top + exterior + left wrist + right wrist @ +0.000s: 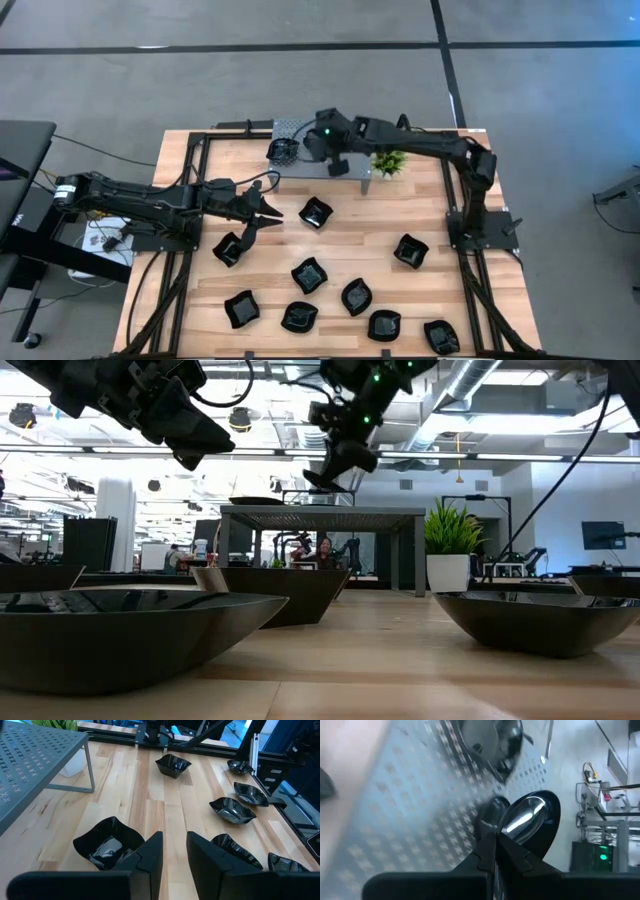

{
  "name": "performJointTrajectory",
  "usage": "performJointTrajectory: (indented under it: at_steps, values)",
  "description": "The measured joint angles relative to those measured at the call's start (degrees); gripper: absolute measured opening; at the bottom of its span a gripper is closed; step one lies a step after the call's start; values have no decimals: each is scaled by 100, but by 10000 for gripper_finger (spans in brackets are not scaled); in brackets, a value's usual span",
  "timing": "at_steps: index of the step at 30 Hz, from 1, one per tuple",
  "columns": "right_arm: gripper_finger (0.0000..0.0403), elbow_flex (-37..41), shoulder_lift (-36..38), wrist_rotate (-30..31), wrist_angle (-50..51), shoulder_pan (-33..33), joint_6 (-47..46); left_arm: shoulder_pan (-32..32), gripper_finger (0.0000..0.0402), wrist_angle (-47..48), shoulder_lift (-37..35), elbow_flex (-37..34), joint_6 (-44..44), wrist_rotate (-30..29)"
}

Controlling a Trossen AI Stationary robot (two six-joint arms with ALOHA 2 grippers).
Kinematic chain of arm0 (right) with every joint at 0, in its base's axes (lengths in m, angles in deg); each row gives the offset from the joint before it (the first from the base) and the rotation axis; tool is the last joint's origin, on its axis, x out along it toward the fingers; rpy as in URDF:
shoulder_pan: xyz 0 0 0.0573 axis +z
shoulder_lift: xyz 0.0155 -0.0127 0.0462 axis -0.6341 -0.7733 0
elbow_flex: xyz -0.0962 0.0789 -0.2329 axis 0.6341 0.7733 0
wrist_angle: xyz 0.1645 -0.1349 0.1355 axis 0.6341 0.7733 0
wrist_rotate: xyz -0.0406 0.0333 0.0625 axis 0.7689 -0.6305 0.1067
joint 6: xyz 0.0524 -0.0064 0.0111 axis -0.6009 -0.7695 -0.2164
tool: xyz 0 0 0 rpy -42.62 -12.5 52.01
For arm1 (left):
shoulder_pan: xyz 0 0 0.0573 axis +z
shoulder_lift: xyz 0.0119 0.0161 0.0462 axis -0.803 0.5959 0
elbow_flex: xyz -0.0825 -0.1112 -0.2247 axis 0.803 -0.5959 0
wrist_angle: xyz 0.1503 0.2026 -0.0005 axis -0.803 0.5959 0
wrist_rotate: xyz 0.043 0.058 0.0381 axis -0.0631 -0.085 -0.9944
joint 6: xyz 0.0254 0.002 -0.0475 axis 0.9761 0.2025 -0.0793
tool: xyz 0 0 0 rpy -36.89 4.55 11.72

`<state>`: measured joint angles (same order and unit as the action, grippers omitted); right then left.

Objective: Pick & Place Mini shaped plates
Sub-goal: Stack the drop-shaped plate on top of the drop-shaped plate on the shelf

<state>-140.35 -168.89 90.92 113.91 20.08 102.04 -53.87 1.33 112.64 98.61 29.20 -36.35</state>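
Right arm holds a dish over the stand; left arm hovers among the dishes on the table.

From where I stand, the right gripper [495,851] is clamped on the rim of a glossy black plate [532,822] above the grey perforated stand [290,128], where another dish [283,150] already sits. The small green plant [388,161] stands just beside that arm. The left gripper [174,851], fingers slightly apart and empty, hangs over bare wood between a wavy-edged plate [107,842] and another dish [237,851]. Seven more plates lie scattered toward the near table edge [330,345], with gaps between them.
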Motion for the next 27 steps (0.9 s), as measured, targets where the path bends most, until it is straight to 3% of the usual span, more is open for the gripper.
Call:
performJointTrajectory:
  at_steps: [4, 10, 21, 27]
  values:
    - [6, 0, 0, -129, 3, -211, 347, 2, 88, 0, 0, 0, 0, -2]
    - [6, 0, -2, -887, -127, -345, 767, 2, 88, 0, 0, 0, -2, -2]
    - [10, 0, -10, -897, -134, -401, 765, 2, 88, 0, 0, 0, -4, -2]
    - [54, 2, -20, -899, -140, -454, 510, 1, 88, 0, 0, 0, -4, -2]
